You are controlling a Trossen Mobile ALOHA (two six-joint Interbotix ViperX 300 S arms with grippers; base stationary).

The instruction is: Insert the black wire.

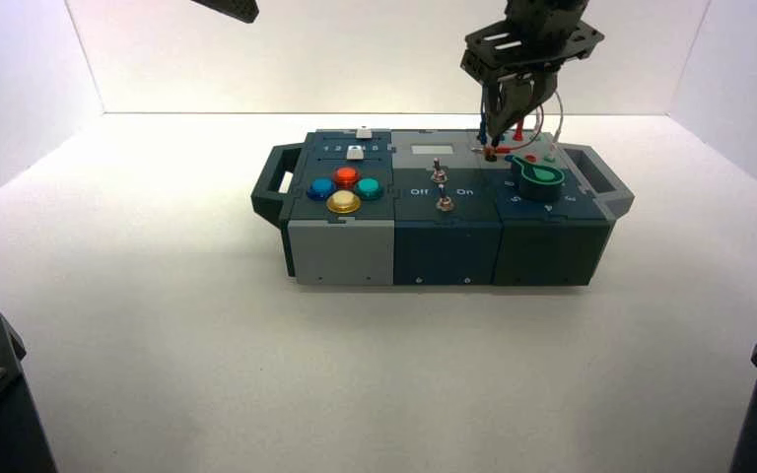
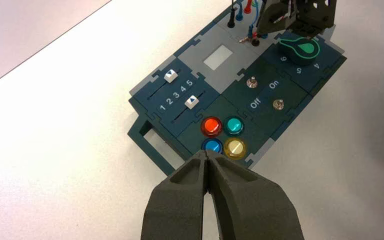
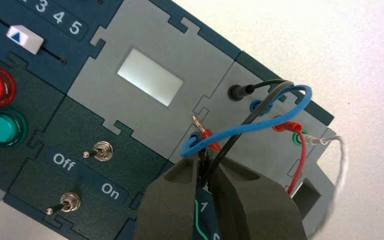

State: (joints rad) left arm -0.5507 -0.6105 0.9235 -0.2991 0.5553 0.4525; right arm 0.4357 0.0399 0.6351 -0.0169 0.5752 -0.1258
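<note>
The right gripper (image 3: 205,162) is closed on the black wire (image 3: 254,116), pinched between its fingertips over the box's right part, just behind and left of the green-outlined knob (image 1: 539,179). The wire, smooth and thin, arcs up from the jaws to a slim black plug standing in a socket farther behind the knob. A blue lead (image 3: 248,127) loops beside it. Behind the knob, near the jaws, a red plug (image 3: 206,132) lies tilted, its metal pin bare; the grey panel is flat, with jigsaw-like seams. The left gripper (image 2: 207,154) is shut, idle, well to the knob's left. The right wrist view shows the pinched wire, hidden in the high view, which shows the knob's rounded body and pointer.
</note>
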